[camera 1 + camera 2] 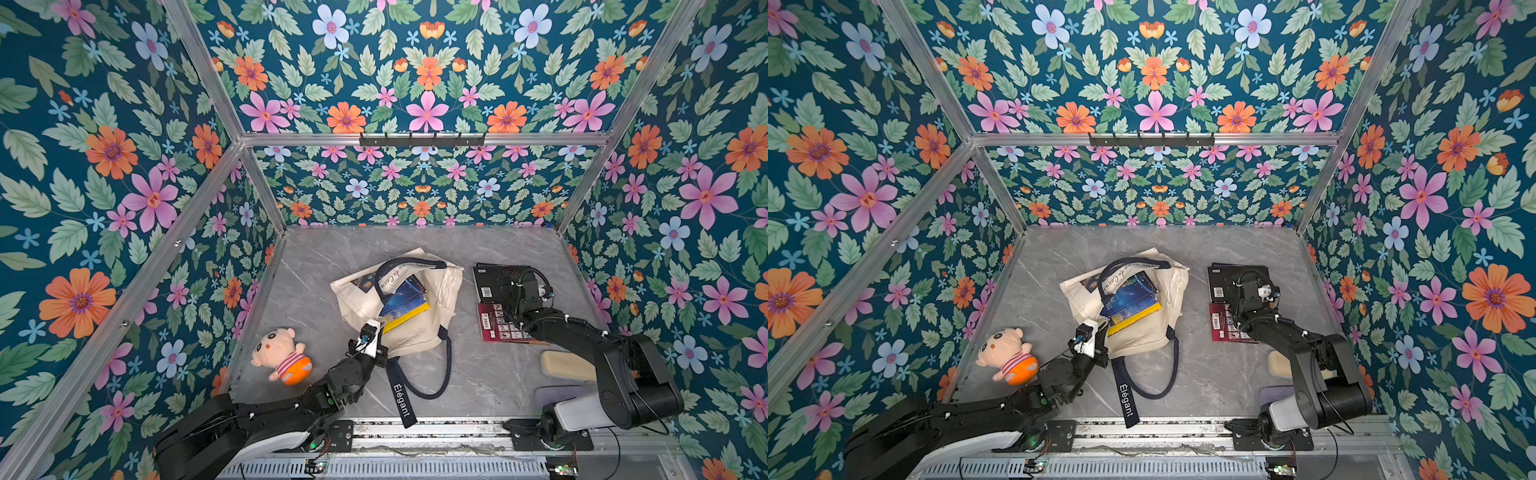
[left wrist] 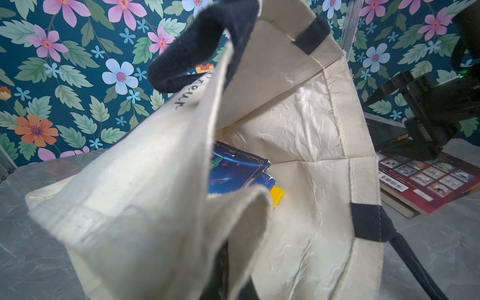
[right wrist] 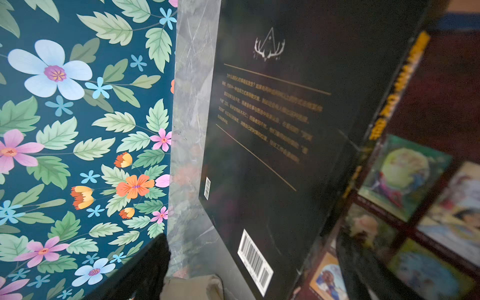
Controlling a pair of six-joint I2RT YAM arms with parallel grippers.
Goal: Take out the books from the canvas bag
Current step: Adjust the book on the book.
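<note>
Top view, with left claw (image 1: 377,328) pinched on canvas bag (image 1: 415,345) rim and right claw (image 1: 510,297) wide open over black book (image 1: 488,277): may lose slack rim, closing mouth over remaining books (image 1: 405,307).

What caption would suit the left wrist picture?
Inside the open canvas bag: blue book atop yellow book; a red book lies outside.

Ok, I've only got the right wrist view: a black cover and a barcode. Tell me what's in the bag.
Observer: Blue books and a yellow book lie inside the canvas bag.
Operator: Now report the other arm.
Observer: The left gripper is shut on the bag's rim, holding its mouth up.
Operator: Name anything else out there.
Observer: A plush doll lies on the table, apart from the bag.
</note>
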